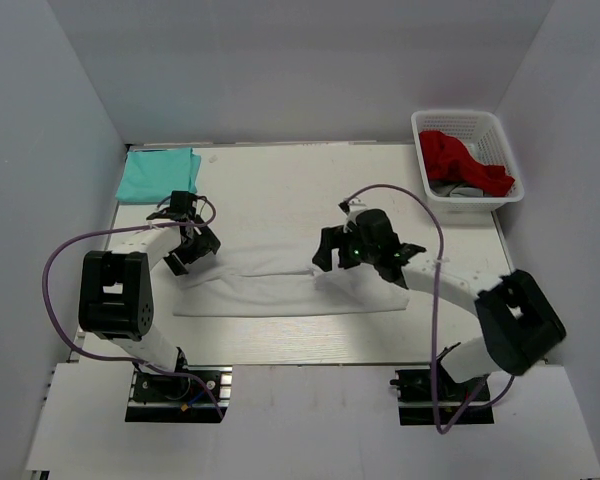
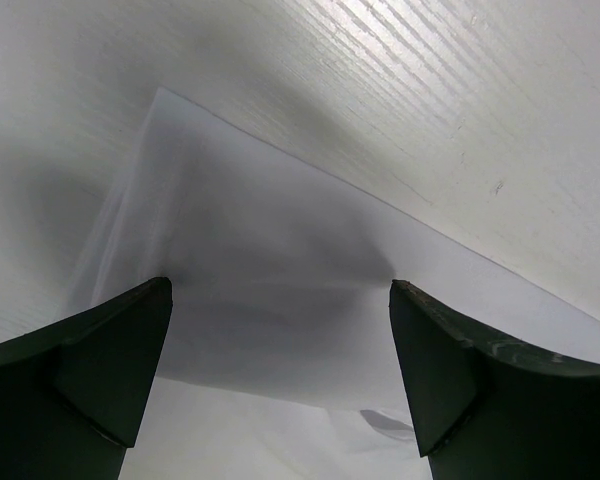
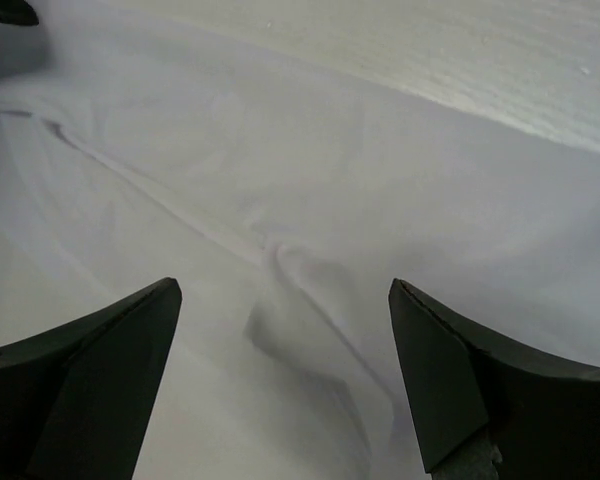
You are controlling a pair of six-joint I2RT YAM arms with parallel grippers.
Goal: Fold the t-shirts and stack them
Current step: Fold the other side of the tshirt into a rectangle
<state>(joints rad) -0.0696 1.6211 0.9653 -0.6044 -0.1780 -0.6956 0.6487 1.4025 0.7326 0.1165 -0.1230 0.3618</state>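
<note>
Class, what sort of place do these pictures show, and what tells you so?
Probably a robot lab test cell: plain white walls box in the table, two robot arms stand at its near edge, and a white t-shirt lies between them.

Top view:
- The left end of the white t-shirt (image 1: 280,285) is covered by the left hand (image 1: 192,250).
- The right end is covered by the right hand (image 1: 355,255) and the forearm behind it.
- From above it cannot be made out whether either hand touches the cloth.
- In the basket (image 1: 500,135), the red cloth (image 1: 460,160) lies over most of a grey item (image 1: 465,190). Too little of that item shows to tell what it is.

Left wrist view:
- Both fingers (image 2: 90,370) are cut off by the bottom edge.
- The shirt runs out of frame at the bottom and right.

Right wrist view:
- The fingers (image 3: 480,390) are cut off the same way.
- The shirt runs off the left, right and bottom edges.
- A dark shape (image 3: 5,10) is clipped by the top-left corner and cannot be identified.
</note>
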